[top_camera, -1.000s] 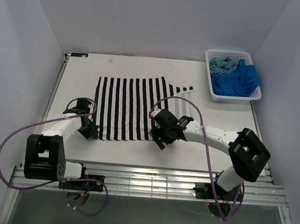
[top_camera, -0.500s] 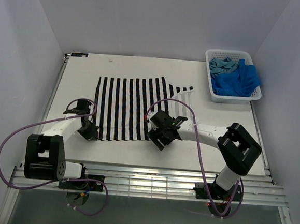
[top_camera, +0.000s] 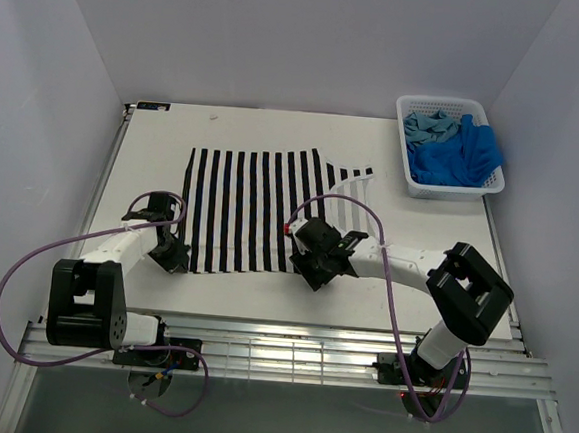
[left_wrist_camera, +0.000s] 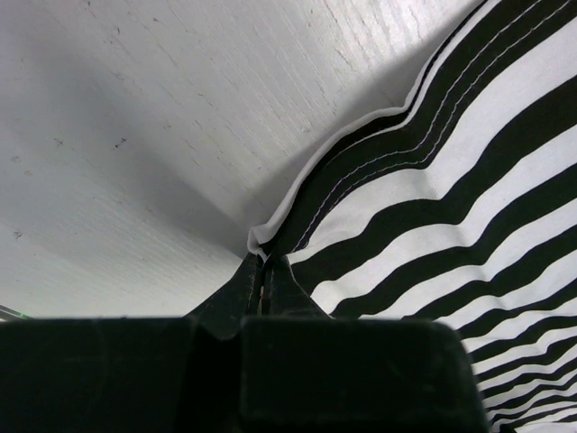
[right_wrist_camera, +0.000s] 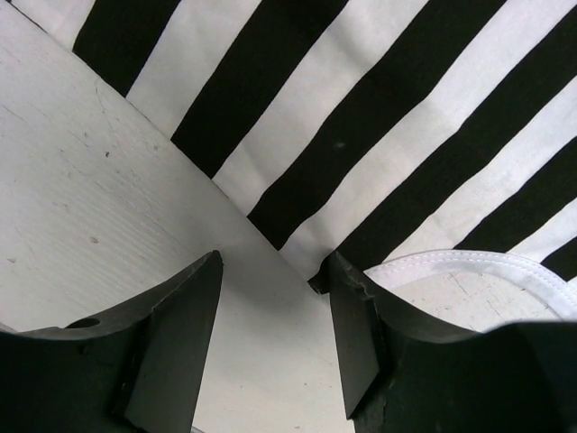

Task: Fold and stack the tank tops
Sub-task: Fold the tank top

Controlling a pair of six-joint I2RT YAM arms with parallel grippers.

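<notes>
The black-and-white striped tank top (top_camera: pixel 240 208) lies spread flat on the white table (top_camera: pixel 419 222). My left gripper (top_camera: pixel 174 258) is at its near-left corner, shut on the hem; in the left wrist view the closed gripper (left_wrist_camera: pixel 264 262) pinches the cloth edge (left_wrist_camera: pixel 433 198). My right gripper (top_camera: pixel 305 268) sits at the near-right corner, open. In the right wrist view the striped cloth (right_wrist_camera: pixel 361 108) ends beside the right finger (right_wrist_camera: pixel 356 325), with bare table between the jaws (right_wrist_camera: pixel 275 280). A royal blue tank top (top_camera: pixel 460 155) and a teal one (top_camera: pixel 424 127) lie bunched in the basket.
The white lattice basket (top_camera: pixel 450 192) stands at the back right of the table. A white strap (right_wrist_camera: pixel 469 263) of the striped top curls beside my right finger. Purple cables loop over both arms. A metal rail (top_camera: pixel 279 351) runs along the near edge.
My right gripper has stayed at the striped top's near-right corner and its jaws have narrowed. The left gripper has kept its hold and place.
</notes>
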